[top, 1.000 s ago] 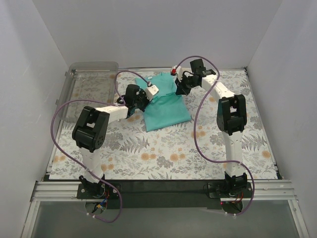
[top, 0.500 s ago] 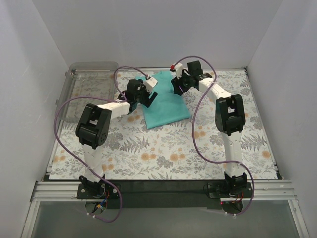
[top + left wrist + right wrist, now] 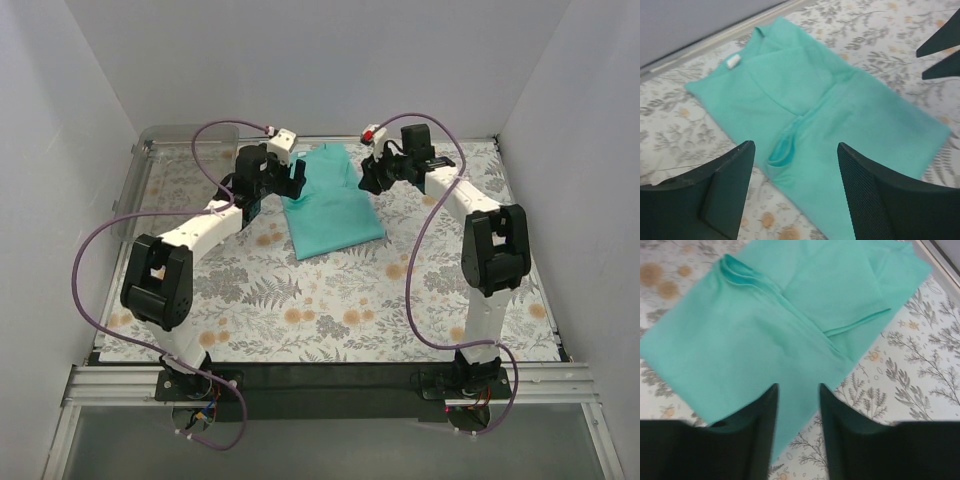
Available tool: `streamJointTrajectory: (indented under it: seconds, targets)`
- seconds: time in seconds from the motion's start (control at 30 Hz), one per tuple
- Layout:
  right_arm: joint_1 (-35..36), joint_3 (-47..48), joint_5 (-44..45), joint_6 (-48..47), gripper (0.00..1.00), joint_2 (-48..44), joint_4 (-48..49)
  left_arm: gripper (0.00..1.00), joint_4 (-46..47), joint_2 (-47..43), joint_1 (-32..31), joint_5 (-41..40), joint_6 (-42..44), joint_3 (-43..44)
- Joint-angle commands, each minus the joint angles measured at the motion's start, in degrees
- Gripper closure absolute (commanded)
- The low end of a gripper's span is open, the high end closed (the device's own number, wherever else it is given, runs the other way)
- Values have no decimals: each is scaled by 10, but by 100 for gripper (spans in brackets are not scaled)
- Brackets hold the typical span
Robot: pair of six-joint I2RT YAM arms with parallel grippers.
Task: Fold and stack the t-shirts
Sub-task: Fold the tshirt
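A plain teal t-shirt [image 3: 330, 205] lies flat on the flowered table, folded lengthwise into a long strip with its neck toward the back wall. My left gripper [image 3: 293, 178] hovers open just off its left edge. In the left wrist view the t-shirt [image 3: 840, 115] lies below the left gripper [image 3: 795, 146], nothing between the fingers. My right gripper [image 3: 370, 181] hangs over the shirt's right edge. In the right wrist view the right gripper [image 3: 798, 387] has a narrow gap between its fingers, with the folded t-shirt [image 3: 755, 330] beneath and untouched.
A clear plastic bin [image 3: 185, 160] stands at the back left corner. White walls close in the table on three sides. The flowered cloth [image 3: 330, 300] covers the table in front of the shirt. Purple cables loop off both arms.
Both grippers opened and let go of the t-shirt, then lifted, the left one higher than the right. The shirt settled flat; the right jaws have since narrowed.
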Motion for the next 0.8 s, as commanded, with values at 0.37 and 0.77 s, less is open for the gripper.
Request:
streamJointTrajectory:
  seconds: [0.37,0.77]
  targets:
    - [-4,-72,-182,0,96,29,-60,75,-30,122,4,139,-168,16]
    - [-4,-57,-113,6,98,87,-87,78,-28,187,33,80,-210,75]
